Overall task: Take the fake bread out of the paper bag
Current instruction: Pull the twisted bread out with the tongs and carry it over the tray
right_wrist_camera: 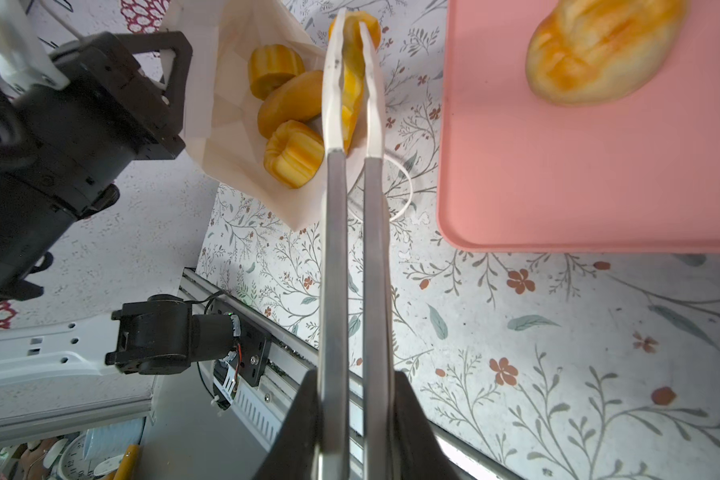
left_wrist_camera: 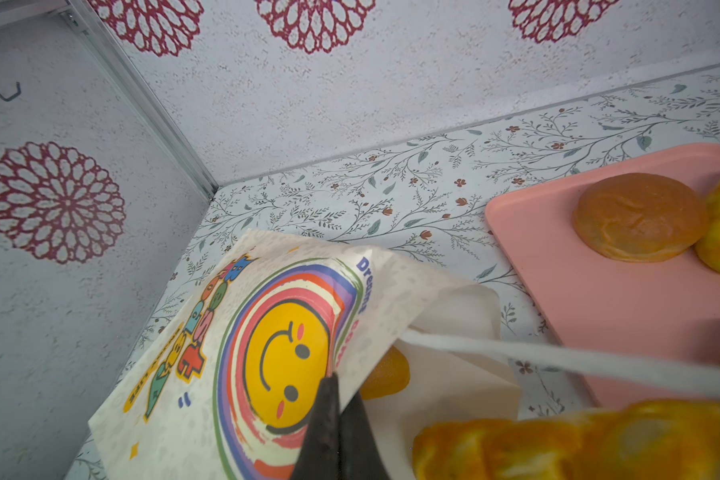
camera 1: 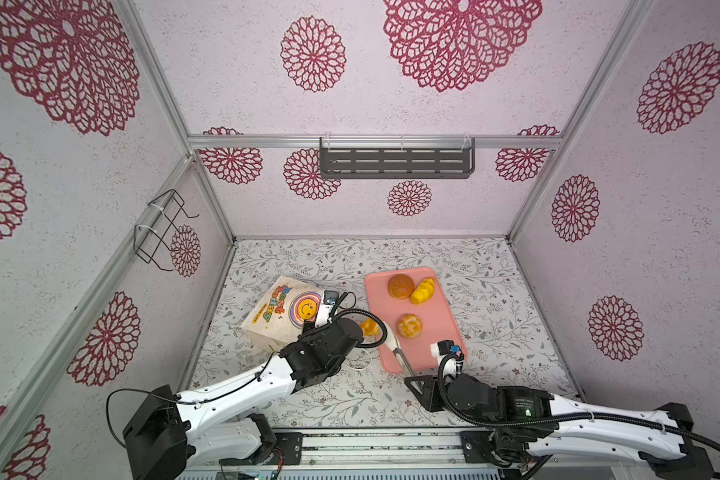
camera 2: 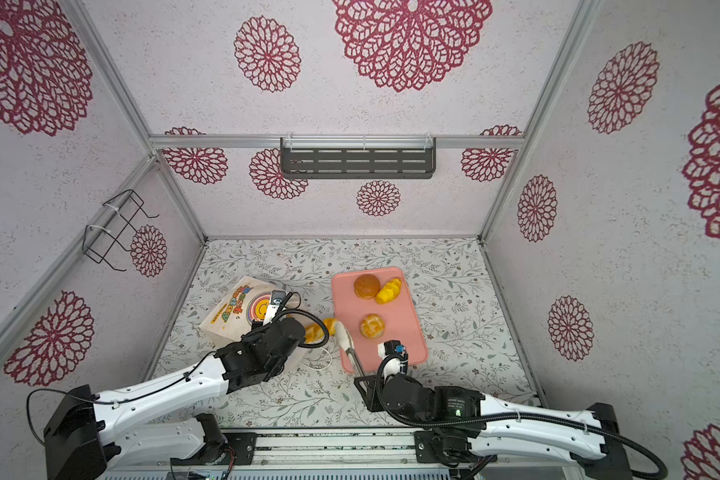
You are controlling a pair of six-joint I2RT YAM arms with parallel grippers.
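Your left gripper point(left_wrist_camera: 335, 399) has its jaws pinching the rim of the printed smiley face at the mouth of the paper bag point(camera 1: 273, 318). The bag lies tipped on its side on the floral surface point(camera 1: 495, 291), left of centre in the lower half of both top views, with its mouth turned toward the pink tray point(camera 1: 441, 328).

Your right gripper point(right_wrist_camera: 354, 386) has its jaws clamped on the handles of metal tongs point(right_wrist_camera: 333, 249). The tongs' white tips squeeze a yellow braided pastry point(right_wrist_camera: 352, 95) just outside the bag's mouth, between bag and tray.

Inside the bag you can see a fluted ring cake point(right_wrist_camera: 275, 68), a smooth golden bun point(right_wrist_camera: 289, 99) and a second fluted ring cake point(right_wrist_camera: 294, 153).

On the tray, right of centre in both top views, a brown round bun point(camera 1: 400, 286) touches a yellow roll point(camera 1: 422, 290) at the far end. A scored pale bun point(camera 1: 409, 325) sits apart from them, nearer the middle. A white cord handle point(right_wrist_camera: 406, 195) lies looped on the surface between bag and tray.
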